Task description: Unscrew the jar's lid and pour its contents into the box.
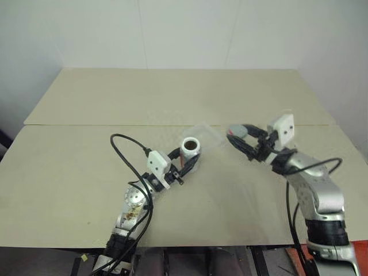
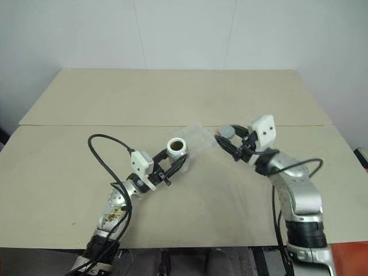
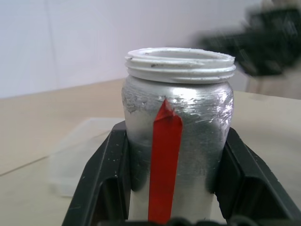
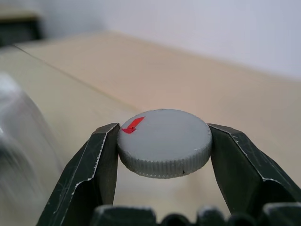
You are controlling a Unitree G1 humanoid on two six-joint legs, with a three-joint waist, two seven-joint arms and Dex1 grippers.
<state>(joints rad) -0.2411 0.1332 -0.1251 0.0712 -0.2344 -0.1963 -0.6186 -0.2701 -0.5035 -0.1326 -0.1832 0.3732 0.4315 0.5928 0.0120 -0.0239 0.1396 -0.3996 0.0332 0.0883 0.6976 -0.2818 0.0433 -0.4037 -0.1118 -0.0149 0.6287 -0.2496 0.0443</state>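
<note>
Jar (image 3: 176,136) uncapped, clenched upright in left end effector (image 1: 183,164); right end effector (image 4: 164,150) gripped lid (image 4: 164,148); careless tilt could spill contents (image 1: 190,145) short of box (image 1: 210,135).

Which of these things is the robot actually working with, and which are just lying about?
In use:
- jar, open, clamped in the left gripper
- lid, off, pinched in the right gripper
- brown contents in the jar
- clear box beside the jar

Lying about:
- nothing loose; just the table

The jar (image 1: 190,150) stands left of the lid (image 1: 235,131), the box (image 1: 208,135) between them.
</note>
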